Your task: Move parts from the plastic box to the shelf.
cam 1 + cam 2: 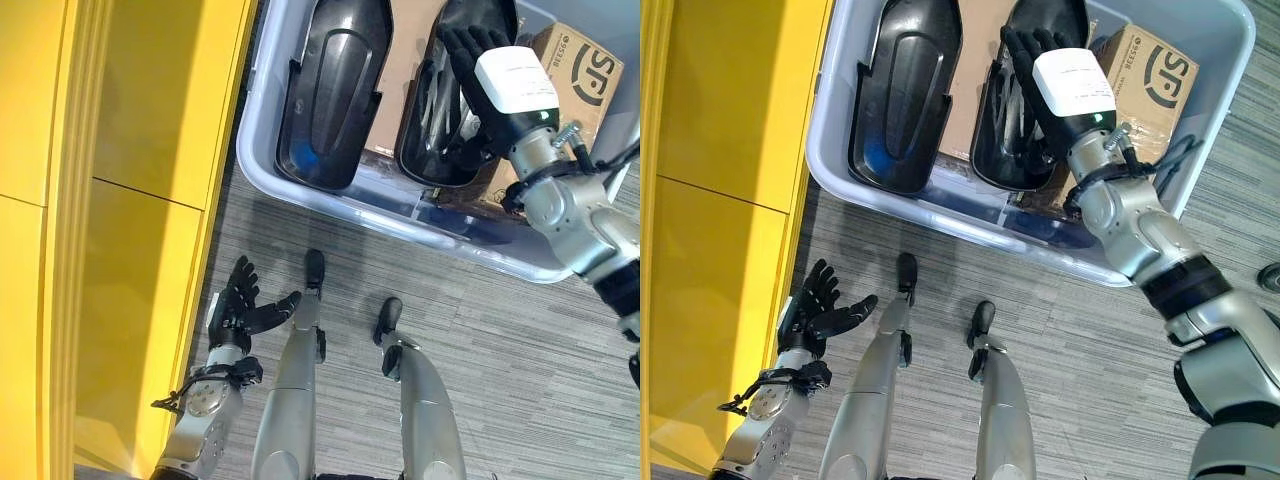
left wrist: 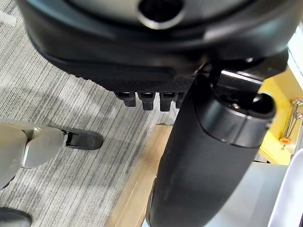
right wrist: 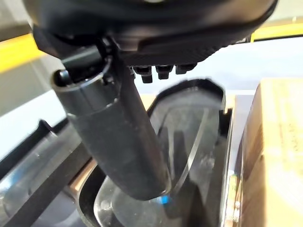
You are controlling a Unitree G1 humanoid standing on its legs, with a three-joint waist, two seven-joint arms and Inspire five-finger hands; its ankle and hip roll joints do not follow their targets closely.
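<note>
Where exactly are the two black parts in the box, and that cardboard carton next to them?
left black part (image 1: 335,90): left eye view, middle of its raised shell.
right black part (image 1: 1002,140): right eye view, its inner hollow beside the right hand (image 1: 1035,60).
cardboard carton (image 1: 1155,75): right eye view, its printed top face.

The only real lettering I can see is on the cardboard box standing at the far right end of the plastic box. It has a big dark logo on its top face and a fine line of characters along one edge, too small to make out. The white cover on the right hand carries faint grey lines of print, also illegible.
</note>
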